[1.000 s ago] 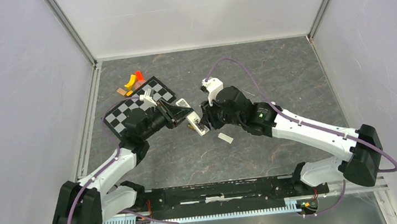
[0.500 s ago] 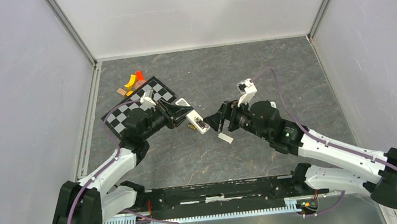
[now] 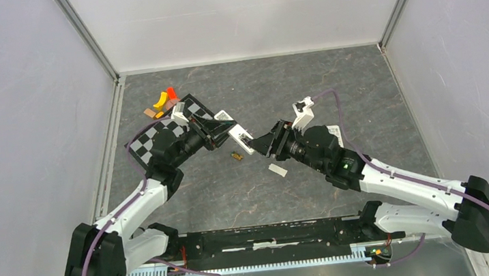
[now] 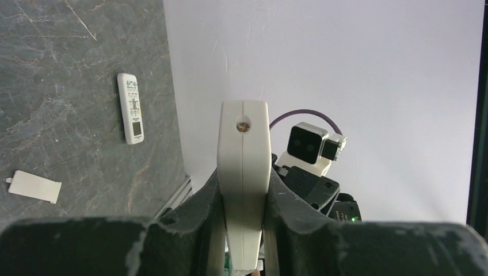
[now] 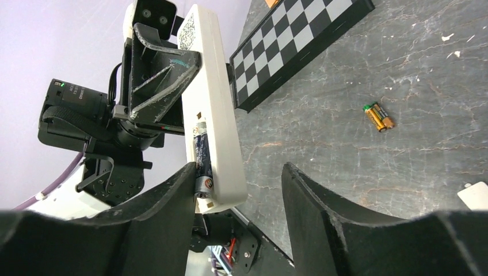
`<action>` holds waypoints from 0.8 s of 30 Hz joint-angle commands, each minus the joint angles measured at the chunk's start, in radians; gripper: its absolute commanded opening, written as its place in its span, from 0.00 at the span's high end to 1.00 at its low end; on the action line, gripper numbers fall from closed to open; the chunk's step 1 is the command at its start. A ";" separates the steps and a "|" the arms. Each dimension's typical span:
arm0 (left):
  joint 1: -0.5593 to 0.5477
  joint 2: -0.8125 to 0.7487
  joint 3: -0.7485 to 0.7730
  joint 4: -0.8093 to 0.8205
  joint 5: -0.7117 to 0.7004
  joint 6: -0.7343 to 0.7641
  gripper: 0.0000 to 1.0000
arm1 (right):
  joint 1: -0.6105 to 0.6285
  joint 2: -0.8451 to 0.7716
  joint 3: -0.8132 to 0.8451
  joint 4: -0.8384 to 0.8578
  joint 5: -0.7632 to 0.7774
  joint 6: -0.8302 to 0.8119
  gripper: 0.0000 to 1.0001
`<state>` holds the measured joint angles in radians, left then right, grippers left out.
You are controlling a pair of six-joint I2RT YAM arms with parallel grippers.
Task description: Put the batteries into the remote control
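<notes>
Grey marbled desk (image 3: 332, 87) boxed in by pale walls (image 3: 248, 7) fills the overhead view, where the left pincer (image 3: 217, 130) is clamped on the remote control (image 3: 236, 137) and holds it off the surface at the middle. The right pincer (image 3: 264, 143) faces the remote's right end from just beside it. Two loose batteries lie on the desk just near of the remote, the white battery cover (image 3: 277, 169) lies a little further near and right, and a checkerboard (image 3: 153, 142) sits to the left. From the left wrist, the remote is seen end-on, squeezed between both fingers, and a second handset (image 4: 131, 107) with buttons lies far off by the wall. From the right wrist, the remote's open back is turned toward the camera with a seated battery (image 5: 200, 155) in the bay, its lower end seeming to stand slightly proud. The right pincer's jaws are spread wide and hold nothing, with the remote's end near the gap. Holding the remote aloft with the bay exposed likely gives the free arm clear access. By my reading, one cell is in and two more wait on the desk.
</notes>
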<state>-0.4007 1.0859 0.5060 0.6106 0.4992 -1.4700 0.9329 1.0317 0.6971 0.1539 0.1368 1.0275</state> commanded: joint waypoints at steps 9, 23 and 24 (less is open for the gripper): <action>-0.004 -0.021 0.056 0.045 0.018 0.008 0.98 | -0.011 0.027 0.030 0.054 0.027 0.056 0.43; -0.004 -0.030 0.035 0.046 0.022 0.024 0.98 | -0.035 0.000 -0.097 0.251 -0.039 0.081 0.37; -0.004 -0.031 0.034 0.046 0.021 0.023 0.98 | -0.037 0.010 -0.095 0.252 -0.048 0.087 0.39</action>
<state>-0.4007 1.0840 0.5137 0.6037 0.5076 -1.4647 0.9043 1.0172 0.5999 0.3313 0.1200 1.0851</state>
